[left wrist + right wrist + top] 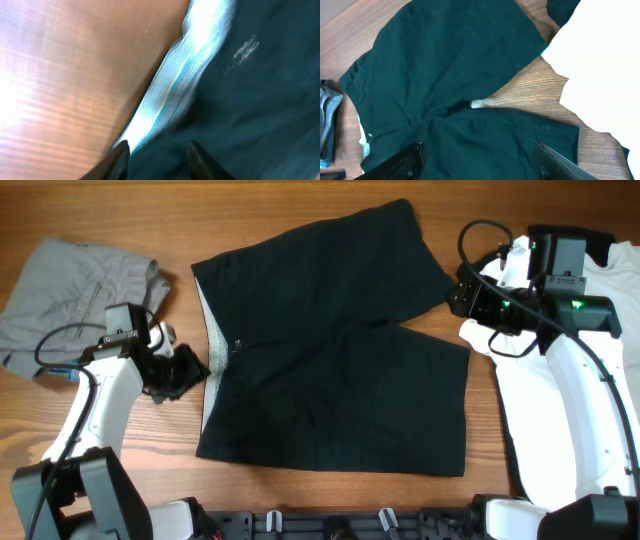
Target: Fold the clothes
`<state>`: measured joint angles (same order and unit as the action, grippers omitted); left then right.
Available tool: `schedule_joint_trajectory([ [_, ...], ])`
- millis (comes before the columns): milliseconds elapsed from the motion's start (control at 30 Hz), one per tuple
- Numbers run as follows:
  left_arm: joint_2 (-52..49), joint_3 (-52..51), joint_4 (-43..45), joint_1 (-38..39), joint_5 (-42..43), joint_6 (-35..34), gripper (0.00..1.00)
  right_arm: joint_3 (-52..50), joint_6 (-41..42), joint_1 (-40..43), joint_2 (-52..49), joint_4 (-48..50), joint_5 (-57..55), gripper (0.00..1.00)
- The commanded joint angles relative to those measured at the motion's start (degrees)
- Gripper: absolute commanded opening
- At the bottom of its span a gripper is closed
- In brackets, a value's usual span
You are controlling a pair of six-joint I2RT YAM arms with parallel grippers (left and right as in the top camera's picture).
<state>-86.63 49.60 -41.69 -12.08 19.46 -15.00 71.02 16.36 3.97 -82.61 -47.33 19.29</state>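
Note:
A black garment [330,350] shaped like shorts lies flat mid-table, its pale waistband [210,345] at the left and two legs to the right. My left gripper [178,372] is at the waistband edge. In the blurred left wrist view its fingers stand apart [157,147] over the dark cloth [250,100] beside the light band [175,85]. My right gripper [455,292] hovers open by the upper leg. From the right wrist view it stands wide [479,146], high above the black fabric [450,60], holding nothing.
A grey garment [75,295] lies crumpled at the back left, also seen at the left edge of the right wrist view [327,115]. A white T-shirt [625,270] lies spread at the right under my right arm [605,60]. Bare wood shows between the two legs.

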Motion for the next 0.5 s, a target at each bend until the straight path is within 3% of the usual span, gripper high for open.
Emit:
schedule_joint_trajectory([
  [0,-0.85,-0.98,8.07,1.77,5.90,2.97,0.35,-0.22,-1.36,0.17,-2.14,-0.48,0.83,0.71],
  [267,-8.72,-0.96,18.21,7.30,5.57,4.55,0.37,-0.24,-1.44,-0.09,-4.15,-1.60,1.57,0.70],
  [467,-14.21,-0.96,21.33,7.58,5.60,4.28,0.28,-0.26,-1.31,-1.31,-7.21,-4.20,1.53,0.60],
])
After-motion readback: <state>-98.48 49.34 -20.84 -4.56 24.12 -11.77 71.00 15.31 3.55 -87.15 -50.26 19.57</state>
